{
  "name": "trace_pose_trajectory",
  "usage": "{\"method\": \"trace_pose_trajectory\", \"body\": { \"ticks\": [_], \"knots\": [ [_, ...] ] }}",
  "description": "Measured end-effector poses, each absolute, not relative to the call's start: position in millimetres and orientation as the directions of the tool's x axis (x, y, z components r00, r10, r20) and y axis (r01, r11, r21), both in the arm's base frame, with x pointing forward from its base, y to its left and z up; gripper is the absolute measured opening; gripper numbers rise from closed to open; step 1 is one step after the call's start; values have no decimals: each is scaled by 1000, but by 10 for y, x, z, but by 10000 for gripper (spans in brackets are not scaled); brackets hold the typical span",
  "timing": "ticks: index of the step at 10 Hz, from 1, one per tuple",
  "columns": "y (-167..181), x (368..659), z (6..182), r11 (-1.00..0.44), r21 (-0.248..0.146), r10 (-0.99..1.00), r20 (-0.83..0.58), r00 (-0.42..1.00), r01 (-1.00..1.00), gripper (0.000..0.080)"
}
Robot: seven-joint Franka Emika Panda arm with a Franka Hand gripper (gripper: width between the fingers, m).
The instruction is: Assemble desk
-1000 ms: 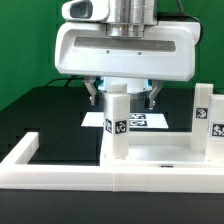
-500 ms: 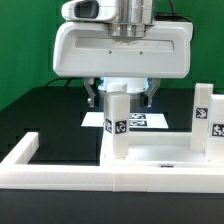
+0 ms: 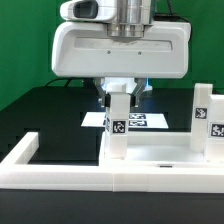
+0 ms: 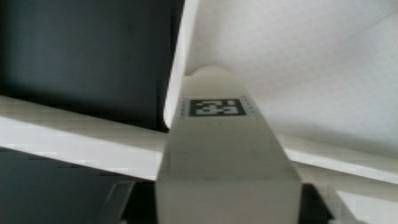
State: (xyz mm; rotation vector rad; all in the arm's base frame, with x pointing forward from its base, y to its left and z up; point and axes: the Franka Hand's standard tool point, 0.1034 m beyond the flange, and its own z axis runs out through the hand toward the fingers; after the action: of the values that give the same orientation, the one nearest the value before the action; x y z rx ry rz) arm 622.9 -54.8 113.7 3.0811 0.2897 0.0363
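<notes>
Since the white leg (image 3: 117,118) standing upright at the tabletop panel's (image 3: 160,156) nine-o'clock corner looks light, stiff and smooth-sided, its flat upper flanks suit a grip; the jaws (image 3: 119,95) sit clamped on it.

**Arm upright, jaws drawn in on the standing leg**

The arm hangs straight down in the exterior view, its broad white wrist housing level and square to the camera. Below it the gripper (image 3: 119,96) points vertically downward, its dark fingers (image 3: 103,97) close in on either side of the top of an upright white leg (image 3: 117,125). In the wrist view the finger ends show only as dark shapes flanking the leg's near end.
</notes>
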Motion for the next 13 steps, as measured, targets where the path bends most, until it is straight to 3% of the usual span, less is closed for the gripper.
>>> {"method": "trace_pose_trajectory", "body": {
  "ticks": [2,6,8,10,13],
  "knots": [
    [-548,6227,1137,-985,47,167,19,986,166,286],
    [-605,6209,1126,-962,27,-269,30,963,-270,287],
    [-629,6203,1119,-843,-5,-538,29,842,-538,287],
    [-597,6199,1113,-664,-2,-748,22,664,-748,287],
    [-596,6211,1115,-548,8,-836,11,548,-836,288]
  ]
}}
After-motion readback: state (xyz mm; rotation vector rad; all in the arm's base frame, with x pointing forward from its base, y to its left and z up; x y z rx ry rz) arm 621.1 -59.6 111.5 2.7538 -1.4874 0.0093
